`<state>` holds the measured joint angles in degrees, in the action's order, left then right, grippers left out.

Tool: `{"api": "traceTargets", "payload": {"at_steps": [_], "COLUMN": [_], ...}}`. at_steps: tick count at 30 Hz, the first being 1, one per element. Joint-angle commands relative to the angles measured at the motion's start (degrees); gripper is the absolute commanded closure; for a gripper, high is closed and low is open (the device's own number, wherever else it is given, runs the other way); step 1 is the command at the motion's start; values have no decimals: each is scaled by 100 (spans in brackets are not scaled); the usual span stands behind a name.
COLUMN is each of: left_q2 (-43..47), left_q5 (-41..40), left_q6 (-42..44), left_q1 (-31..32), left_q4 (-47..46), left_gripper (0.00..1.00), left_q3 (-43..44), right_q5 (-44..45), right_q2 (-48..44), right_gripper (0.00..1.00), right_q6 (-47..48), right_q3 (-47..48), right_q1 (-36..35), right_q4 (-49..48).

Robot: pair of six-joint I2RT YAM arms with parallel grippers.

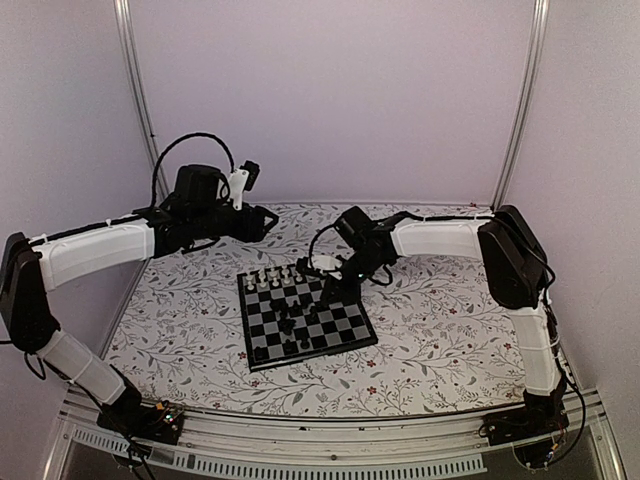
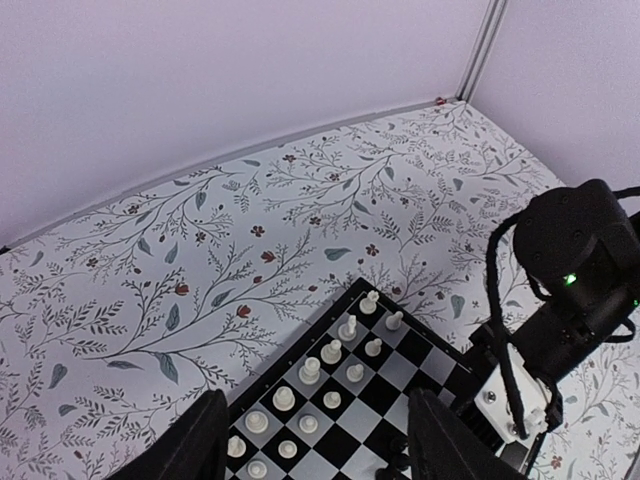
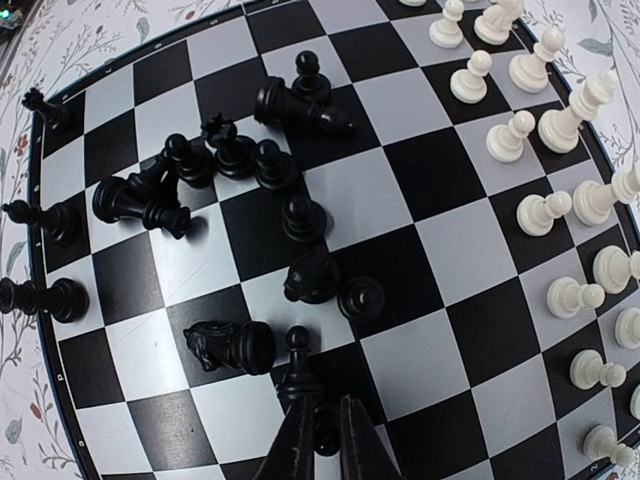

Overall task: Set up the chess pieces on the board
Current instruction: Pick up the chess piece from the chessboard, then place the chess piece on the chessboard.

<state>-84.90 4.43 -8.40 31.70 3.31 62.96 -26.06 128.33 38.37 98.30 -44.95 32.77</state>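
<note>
The board (image 1: 310,358) lies mid-table. White chess pieces (image 1: 272,279) stand in two rows along its far edge, and they also show in the left wrist view (image 2: 330,375) and the right wrist view (image 3: 560,130). Black pieces (image 3: 230,160) lie and stand jumbled mid-board (image 1: 295,320), a few at the board's edge (image 3: 40,220). My right gripper (image 3: 325,400) is low over the board (image 3: 470,240), shut on a tilted black pawn (image 3: 296,375) next to a fallen black knight (image 3: 225,345). My left gripper (image 2: 315,400) hangs open and empty above the board's far corner (image 2: 304,344).
The floral tabletop (image 1: 430,330) surrounds the board. Pale walls and aluminium posts (image 1: 520,100) close in the back and sides. My right arm (image 2: 580,270) reaches over the board's right side. My left gripper (image 1: 265,222) sits above the board's far left corner.
</note>
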Motion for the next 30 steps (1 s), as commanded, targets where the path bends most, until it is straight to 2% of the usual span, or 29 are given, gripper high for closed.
{"api": "traceTargets", "payload": {"at_steps": [1, 6, 19, 30], "left_q2": [-70, -55, -14, -15], "left_q5": [76, 128, 67, 39], "left_q6": [4, -11, 60, 109], "left_q1": [-55, -62, -62, -60], "left_q4": [84, 87, 179, 201], "left_gripper": [37, 37, 38, 38], "left_q3": [173, 199, 253, 261], "right_q5": [-20, 35, 220, 412], "right_q2": [20, -357, -1452, -1476], "right_gripper": [96, 100, 100, 100], "right_q6": [-5, 30, 92, -31], "right_q3": [118, -132, -1478, -1876], "right_q1": [-24, -27, -16, -17], "right_q4": [132, 78, -110, -336]}}
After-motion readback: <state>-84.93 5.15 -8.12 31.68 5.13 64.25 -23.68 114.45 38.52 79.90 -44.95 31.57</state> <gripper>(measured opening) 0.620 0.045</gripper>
